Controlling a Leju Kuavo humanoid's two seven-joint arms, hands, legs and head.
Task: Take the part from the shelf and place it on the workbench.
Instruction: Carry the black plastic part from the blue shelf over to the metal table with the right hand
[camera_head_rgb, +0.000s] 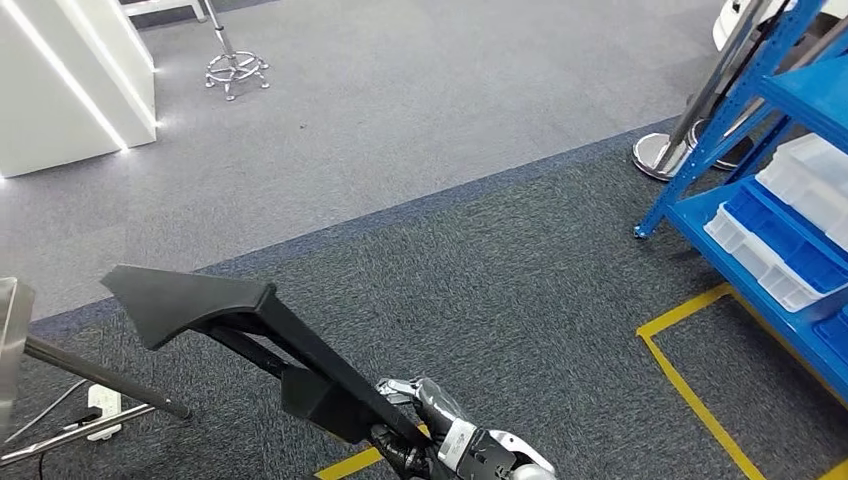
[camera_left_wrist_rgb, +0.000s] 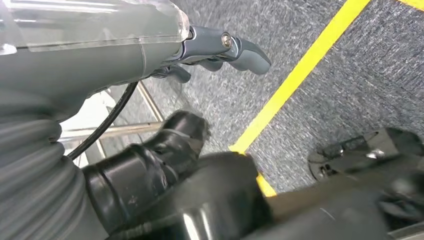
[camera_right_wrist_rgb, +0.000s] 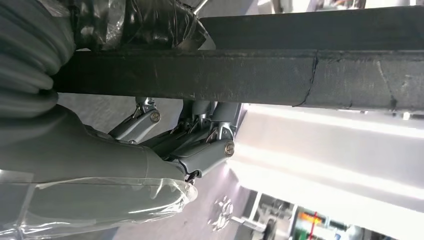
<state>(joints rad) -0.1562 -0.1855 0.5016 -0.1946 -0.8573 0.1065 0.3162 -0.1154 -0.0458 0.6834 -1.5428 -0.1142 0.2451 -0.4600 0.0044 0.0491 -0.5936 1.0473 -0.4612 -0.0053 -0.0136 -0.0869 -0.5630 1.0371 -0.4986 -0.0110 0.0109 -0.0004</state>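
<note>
The part (camera_head_rgb: 260, 330) is a long black bar with a wide flat wedge-shaped head, and it slants up to the left above the carpet. My right hand (camera_head_rgb: 440, 430) grips its lower end at the bottom of the head view. In the right wrist view the bar (camera_right_wrist_rgb: 250, 75) runs across my right hand (camera_right_wrist_rgb: 165, 125), with the fingers (camera_right_wrist_rgb: 205, 145) curled on one side of it. My left hand (camera_left_wrist_rgb: 220, 50) hangs over the carpet with its fingers loosely apart and nothing in them.
A blue shelf (camera_head_rgb: 790, 100) with white and blue bins (camera_head_rgb: 780, 240) stands at the right. Yellow tape (camera_head_rgb: 690, 390) marks the floor beside it. A metal frame (camera_head_rgb: 60, 370) is at the left edge. A white counter (camera_head_rgb: 70, 80) and a stool base (camera_head_rgb: 236, 70) stand far back.
</note>
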